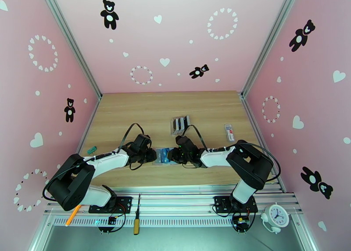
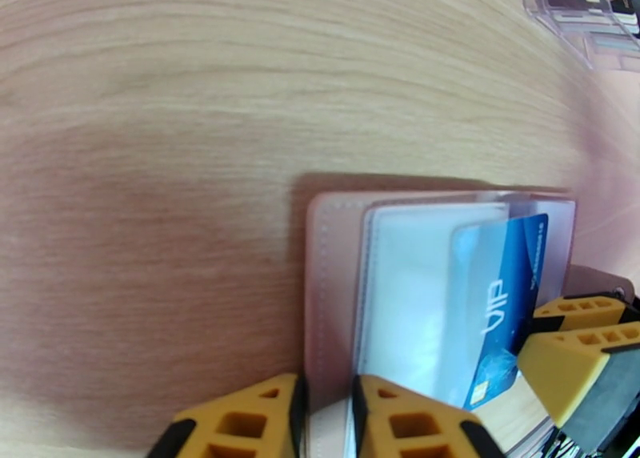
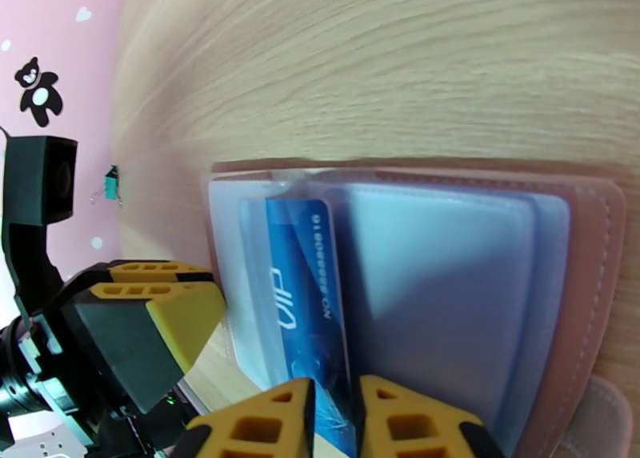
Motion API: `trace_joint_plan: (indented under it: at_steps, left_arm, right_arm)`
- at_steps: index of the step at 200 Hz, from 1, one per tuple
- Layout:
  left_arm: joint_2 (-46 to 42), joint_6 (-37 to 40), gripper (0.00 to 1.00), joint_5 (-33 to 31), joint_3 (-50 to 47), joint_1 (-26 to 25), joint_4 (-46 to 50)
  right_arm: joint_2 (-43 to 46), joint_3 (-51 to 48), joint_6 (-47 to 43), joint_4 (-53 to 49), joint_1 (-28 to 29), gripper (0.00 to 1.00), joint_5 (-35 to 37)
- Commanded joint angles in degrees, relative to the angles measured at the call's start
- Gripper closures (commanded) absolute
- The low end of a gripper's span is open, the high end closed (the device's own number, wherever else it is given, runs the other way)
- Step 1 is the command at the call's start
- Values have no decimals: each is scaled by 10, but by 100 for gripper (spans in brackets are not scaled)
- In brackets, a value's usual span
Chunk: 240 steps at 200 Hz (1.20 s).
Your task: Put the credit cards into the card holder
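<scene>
The tan-pink card holder (image 1: 164, 155) lies open on the table between my two grippers, its clear sleeves (image 2: 408, 291) facing up. A blue credit card (image 3: 308, 291) marked VIP sits partly inside one sleeve. My right gripper (image 3: 332, 419) is shut on the near end of that card. Over on the holder's left side, my left gripper (image 2: 328, 423) is shut on the edge of the pink cover (image 2: 328, 291). In the top view the left gripper (image 1: 151, 156) and right gripper (image 1: 177, 154) almost meet over the holder. More dark cards stand in a clear rack (image 1: 180, 123) behind.
A small red-and-white item (image 1: 229, 132) lies at the right of the table and a green clip (image 1: 91, 150) at the left edge. On the front rail rest a screwdriver (image 1: 137, 216), an orange pen (image 1: 72, 214) and a small clock (image 1: 276, 214). Pink walls enclose the table.
</scene>
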<state>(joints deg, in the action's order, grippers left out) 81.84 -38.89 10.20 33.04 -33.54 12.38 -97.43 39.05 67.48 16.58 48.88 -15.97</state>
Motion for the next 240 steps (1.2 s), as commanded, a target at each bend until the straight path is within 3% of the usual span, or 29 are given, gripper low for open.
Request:
trace_joint_plan:
  at_steps: [1, 119, 240]
  left_arm:
    - [6, -8, 73, 14, -21, -9, 45]
    - [8, -12, 75, 17, -17, -9, 41]
    - [31, 21, 73, -7, 50, 6, 72]
  right_arm:
    - [11, 28, -37, -88, 10, 78, 3]
    - [-72, 150, -91, -155, 34, 77, -44]
    - [-64, 203, -134, -217, 32, 75, -33]
